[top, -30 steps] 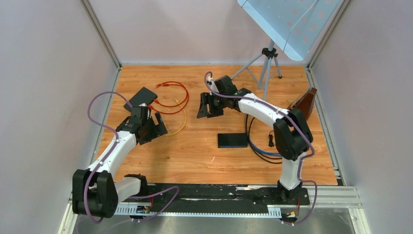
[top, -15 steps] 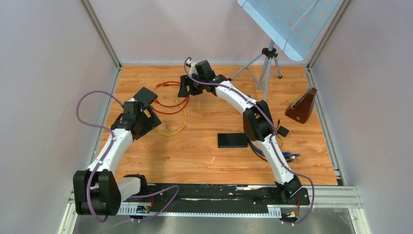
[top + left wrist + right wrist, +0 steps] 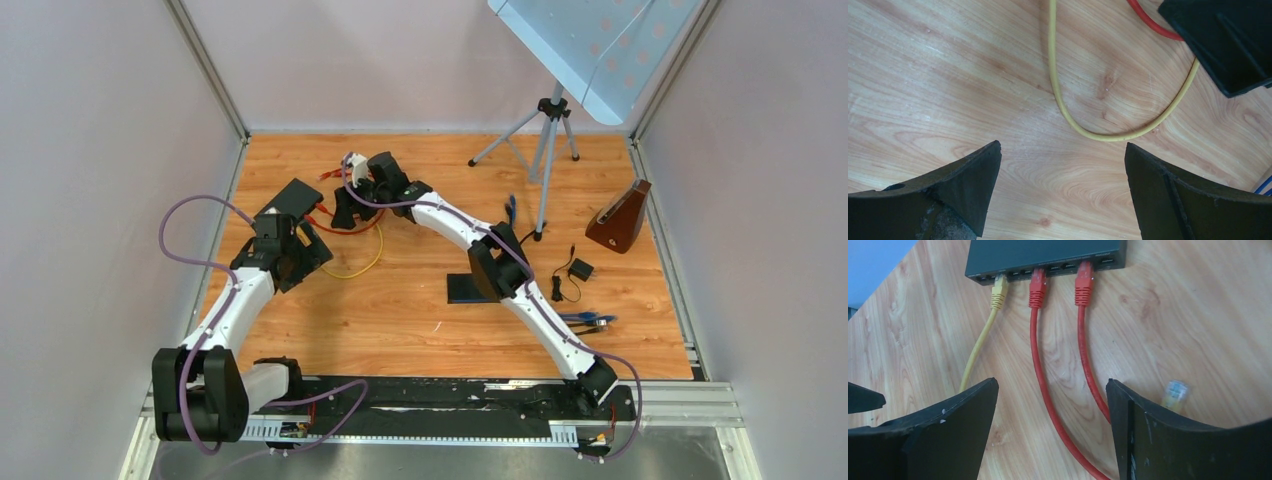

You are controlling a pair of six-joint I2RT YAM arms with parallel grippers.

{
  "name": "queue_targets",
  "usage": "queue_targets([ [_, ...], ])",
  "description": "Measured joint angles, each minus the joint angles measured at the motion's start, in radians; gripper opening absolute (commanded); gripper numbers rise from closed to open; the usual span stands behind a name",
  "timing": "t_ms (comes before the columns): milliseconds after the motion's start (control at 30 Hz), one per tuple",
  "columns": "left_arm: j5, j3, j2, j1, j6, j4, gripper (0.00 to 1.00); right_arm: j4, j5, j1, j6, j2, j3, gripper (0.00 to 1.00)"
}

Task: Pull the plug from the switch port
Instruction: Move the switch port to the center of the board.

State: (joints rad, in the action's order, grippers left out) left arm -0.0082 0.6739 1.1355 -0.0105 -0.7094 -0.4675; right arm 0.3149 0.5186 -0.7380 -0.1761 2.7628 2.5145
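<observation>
The black switch [image 3: 292, 198] lies at the left of the wooden table. In the right wrist view its port side [image 3: 1048, 255] faces me with a yellow plug [image 3: 998, 290] and two red plugs [image 3: 1037, 289] [image 3: 1084, 284] seated in ports. My right gripper [image 3: 1052, 390] [image 3: 345, 212] stands open just short of them, and a red cable [image 3: 1048, 390] runs between its fingers untouched. A loose clear plug [image 3: 1174, 392] lies by its right finger. My left gripper [image 3: 1063, 165] [image 3: 312, 248] is open and empty over bare wood near the yellow cable loop [image 3: 1098, 132].
A tripod [image 3: 545, 130] stands at the back right. A brown wedge-shaped object [image 3: 620, 215] sits by the right wall. A flat black box [image 3: 470, 288], a small black adapter [image 3: 580, 270] and blue cables [image 3: 590, 320] lie right of centre.
My right arm has swung left across the table to the switch's cables, and its jaws have widened. My left gripper has barely moved and is still close to the switch.
</observation>
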Motion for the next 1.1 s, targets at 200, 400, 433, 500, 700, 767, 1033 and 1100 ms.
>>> queue_targets([
  [200, 0.0, -0.001, 0.0, 0.0, -0.003, 0.001, 1.0, -0.008, 0.01, -0.004, 0.005, 0.032, 0.008, 0.84],
  [400, -0.001, -0.008, 0.005, 0.0, -0.002, 0.01, 1.0, -0.001, 0.043, 0.002, -0.005, 0.002, -0.045, 0.74],
  [433, -0.001, -0.008, 0.01, 0.0, -0.002, 0.016, 1.0, 0.002, 0.053, 0.002, -0.007, -0.019, -0.083, 0.73],
  [500, -0.001, -0.008, 0.025, 0.0, 0.0, 0.029, 1.0, -0.002, 0.072, 0.001, -0.008, -0.068, -0.167, 0.7],
  [700, 0.012, 0.003, 0.153, 0.0, 0.03, 0.064, 0.99, 0.013, 0.085, -0.055, -0.012, -0.208, -0.393, 0.58],
  [767, 0.028, 0.015, 0.208, 0.0, 0.039, 0.064, 0.97, 0.013, 0.098, -0.071, -0.024, -0.232, -0.439, 0.55],
  [1033, 0.081, 0.013, 0.228, 0.001, 0.045, 0.066, 0.96, 0.001, 0.167, -0.1, -0.082, -0.359, -0.672, 0.52],
  [1100, 0.109, 0.007, 0.226, 0.001, 0.045, 0.067, 0.93, -0.003, 0.176, -0.101, -0.09, -0.395, -0.736, 0.51],
])
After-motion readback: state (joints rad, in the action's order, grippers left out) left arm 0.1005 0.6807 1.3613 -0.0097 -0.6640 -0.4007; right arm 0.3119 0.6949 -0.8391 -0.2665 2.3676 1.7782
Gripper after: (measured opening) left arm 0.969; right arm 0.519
